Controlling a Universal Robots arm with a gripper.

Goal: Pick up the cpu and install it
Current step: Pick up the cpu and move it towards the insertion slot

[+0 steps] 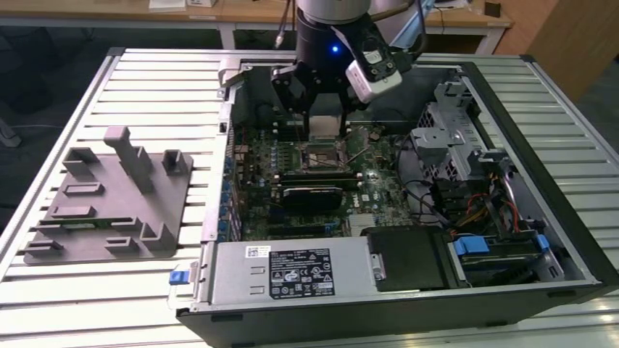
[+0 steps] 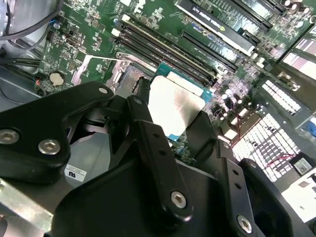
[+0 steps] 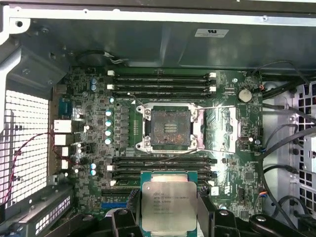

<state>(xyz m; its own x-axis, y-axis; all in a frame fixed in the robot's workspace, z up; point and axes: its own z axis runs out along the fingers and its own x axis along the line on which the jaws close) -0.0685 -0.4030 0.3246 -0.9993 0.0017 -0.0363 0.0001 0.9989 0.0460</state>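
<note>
Gripper clamps cpu | above motherboard | socket uncovered | memory slots between

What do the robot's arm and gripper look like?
The arm is a thick black cylinder with a small blue light and a pale grey camera box mounted at its side. The gripper is black, built from flat jointed links fastened with silver screws, with a small white sticker near its base.
</note>
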